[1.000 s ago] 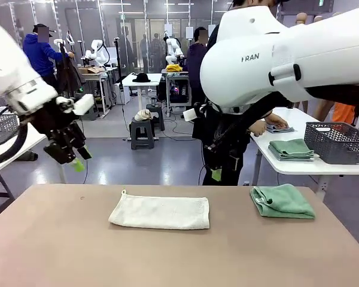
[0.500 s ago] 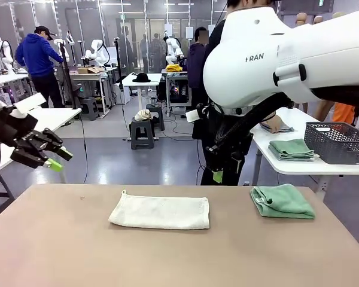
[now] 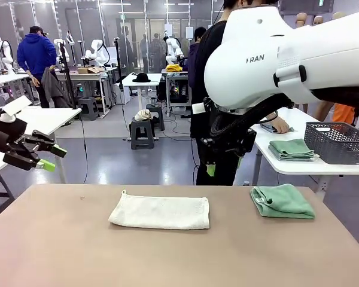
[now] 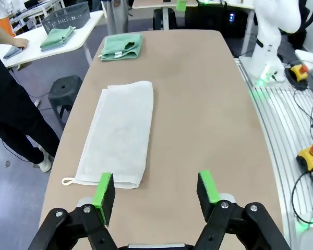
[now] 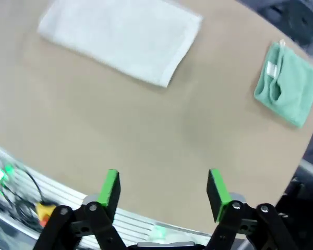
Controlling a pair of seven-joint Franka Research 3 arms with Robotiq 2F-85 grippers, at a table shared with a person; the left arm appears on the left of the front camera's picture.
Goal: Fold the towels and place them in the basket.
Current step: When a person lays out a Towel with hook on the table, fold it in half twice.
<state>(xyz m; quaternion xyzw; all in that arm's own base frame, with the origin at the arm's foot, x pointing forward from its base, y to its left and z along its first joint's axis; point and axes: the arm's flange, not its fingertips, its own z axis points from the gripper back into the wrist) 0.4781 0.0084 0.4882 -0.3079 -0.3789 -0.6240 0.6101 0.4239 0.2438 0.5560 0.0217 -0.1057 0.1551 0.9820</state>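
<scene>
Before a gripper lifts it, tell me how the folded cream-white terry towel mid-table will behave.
The cream-white terry towel lies flat in soft, limp layers, so it would probably droop and unfold if lifted by one edge. It looks thin, so likely light. Pushed across the matte tan table, it would probably bunch rather than slide.

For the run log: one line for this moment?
left gripper open, empty | right gripper open, empty | cream towel flat, centre | green towel folded, robot's right | basket on side table
</scene>
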